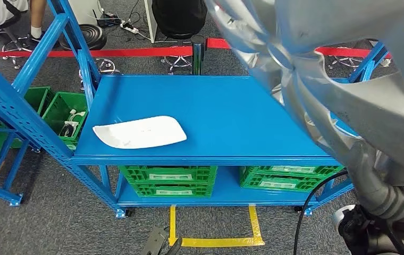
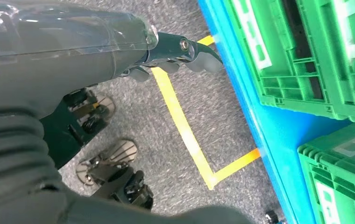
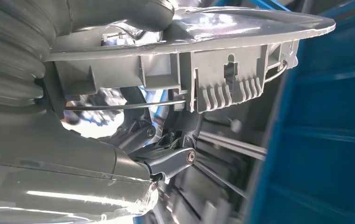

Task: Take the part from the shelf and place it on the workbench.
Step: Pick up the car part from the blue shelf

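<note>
Blue workbench top (image 1: 216,106) is mostly bare from my head view; the one thing on it is a white tray (image 1: 140,132) at front left. Middle and back are open for setting down. The silver part (image 1: 343,69) in my right hand (image 3: 166,161) hangs over the bench's right side and blocks my sight there. Blue shelf uprights (image 1: 77,48) crowd the left edge. Green crates (image 1: 168,180) fill the lower shelf.

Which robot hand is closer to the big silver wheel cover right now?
Right. The right robot hand holds the silver wheel cover up over the blue workbench. The left robot hand hangs low by the yellow floor tape, well away from it.
</note>
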Controlling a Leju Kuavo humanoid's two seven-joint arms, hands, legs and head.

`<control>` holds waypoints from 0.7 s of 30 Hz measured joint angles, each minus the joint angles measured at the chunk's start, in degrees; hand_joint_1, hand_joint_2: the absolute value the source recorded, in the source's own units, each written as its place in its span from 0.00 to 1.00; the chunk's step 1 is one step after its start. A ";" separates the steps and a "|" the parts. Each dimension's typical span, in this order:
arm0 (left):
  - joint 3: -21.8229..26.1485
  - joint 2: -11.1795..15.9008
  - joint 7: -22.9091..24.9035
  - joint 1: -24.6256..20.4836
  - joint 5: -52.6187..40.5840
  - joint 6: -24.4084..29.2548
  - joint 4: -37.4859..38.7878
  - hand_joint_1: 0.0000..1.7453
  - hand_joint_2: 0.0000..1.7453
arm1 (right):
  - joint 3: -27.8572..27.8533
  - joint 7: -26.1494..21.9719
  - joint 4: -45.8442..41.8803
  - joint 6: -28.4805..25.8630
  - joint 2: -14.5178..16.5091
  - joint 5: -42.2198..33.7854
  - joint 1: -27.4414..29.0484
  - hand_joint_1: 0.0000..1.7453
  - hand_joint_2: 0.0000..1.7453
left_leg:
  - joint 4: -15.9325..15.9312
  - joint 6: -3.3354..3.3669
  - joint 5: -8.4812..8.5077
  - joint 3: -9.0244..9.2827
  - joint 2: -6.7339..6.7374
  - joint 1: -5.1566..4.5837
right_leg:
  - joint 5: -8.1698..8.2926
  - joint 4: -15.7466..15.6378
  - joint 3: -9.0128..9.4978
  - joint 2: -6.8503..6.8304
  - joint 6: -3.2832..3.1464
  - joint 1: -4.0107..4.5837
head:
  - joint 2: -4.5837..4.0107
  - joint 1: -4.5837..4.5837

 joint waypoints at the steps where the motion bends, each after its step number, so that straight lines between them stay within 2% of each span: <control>1: 0.15 0.01 0.19 0.02 0.28 -0.19 -0.01 0.00 1.00 | 0.66 -0.04 0.07 0.01 0.55 -0.42 0.57 1.00 1.00 | 0.00 0.00 0.00 0.00 0.03 0.00 | 0.00 0.00 0.00 0.01 0.00 0.00 | 0.00 0.01; 14: 1.09 0.02 0.11 0.06 0.66 -0.32 -0.45 0.00 1.00 | 7.10 -4.79 2.96 -0.31 6.96 -4.53 3.67 1.00 1.00 | 0.00 -0.11 -0.08 0.08 0.46 0.00 | 0.01 0.01 -0.04 0.35 0.00 0.00 | 0.00 0.03; 21: 1.09 0.10 0.22 0.02 0.28 -0.92 -0.90 0.00 1.00 | 9.41 -8.55 6.41 0.01 9.63 -10.79 3.75 1.00 1.00 | 0.00 -0.11 -0.08 0.09 0.46 0.00 | 0.01 0.02 -0.04 0.37 0.00 0.00 | 0.00 0.03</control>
